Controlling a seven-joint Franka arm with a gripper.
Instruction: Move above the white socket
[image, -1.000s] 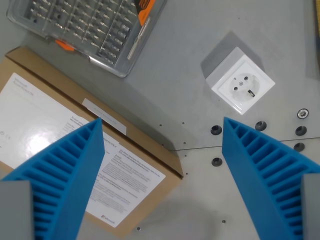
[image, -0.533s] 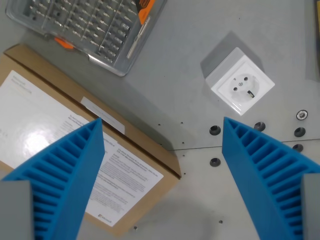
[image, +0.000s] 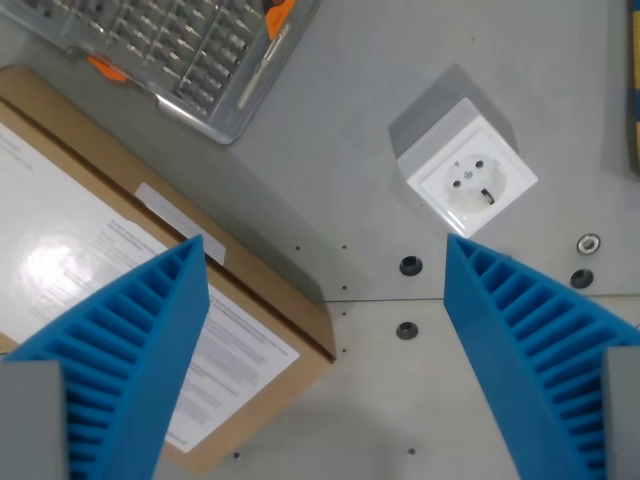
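Approach under way, not yet over the target

The blue ribbed fingers stand wide apart, holding nothing; the square white plastic socket lies on the grey bench beyond the right fingertip, seemingly off-centre, so centring remains.

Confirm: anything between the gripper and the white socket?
Nothing visible. The white socket sits alone on the grey table, up and toward the wrist view's right of the open gripper. The cardboard box and clear parts case lie off to the wrist view's left.
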